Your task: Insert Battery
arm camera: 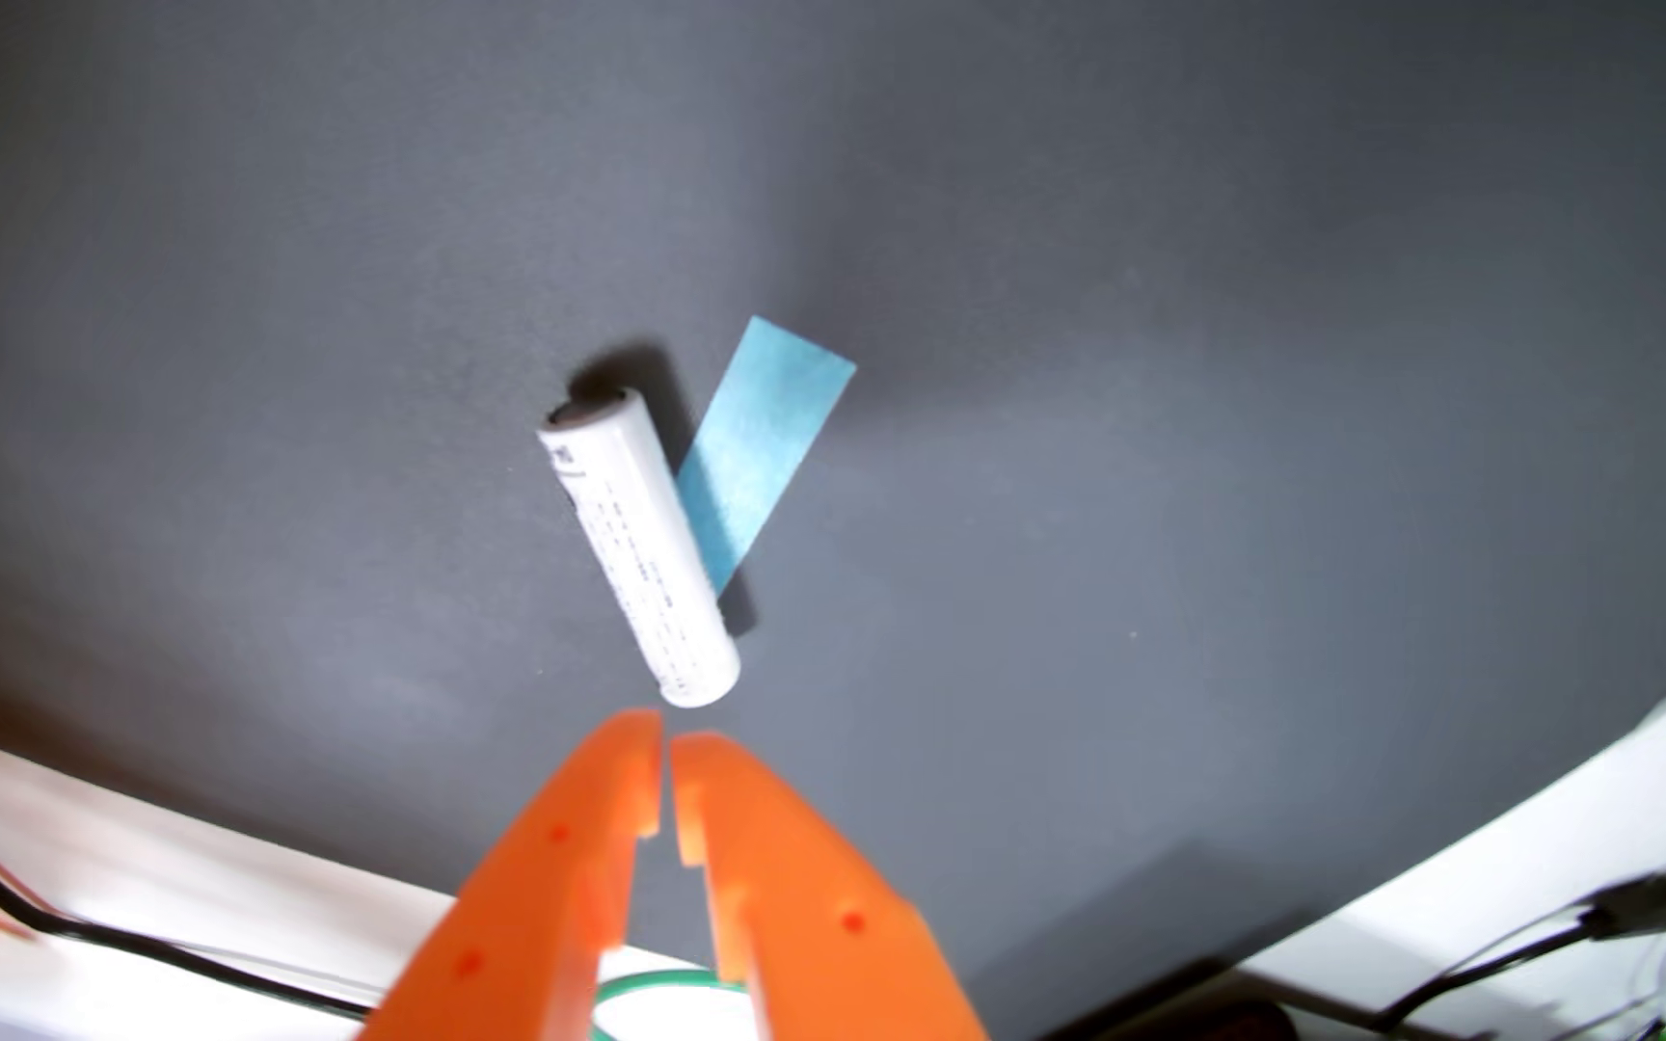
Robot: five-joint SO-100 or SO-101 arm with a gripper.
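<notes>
Hovering: in the wrist view the orange plastic two-finger tool (667, 743) hangs just short of the near end of the battery, its jaws drawn almost together with only a thin slit between the tips, and nothing held.
Battery: a white cylindrical cell with small dark print (641, 551) lies flat on the dark grey matte table (1210, 300), its long axis running from the tool's tips up and slightly left; the dark cap faces away from the tool.
Tape: a strip of light blue tape (759, 450) is stuck to the table just right of the battery, angling away from it; its lower end is hidden behind the cell, so whether they touch is unclear.
Edges: below and to both sides of the battery the grey surface ends at a white surface (208, 881), where a black cable (108, 931) runs at lower left.
Holder: no battery slot or holder is in sight from here.
Step in hand: probably the approach to pick up the cell.
Doing it well: the jaws would need to spread wider than the cell, then travel forward to its middle and straddle it across the long axis, not end-on; a round cell may roll, so closing squarely and low seems wise, keeping clear of the tape.
</notes>
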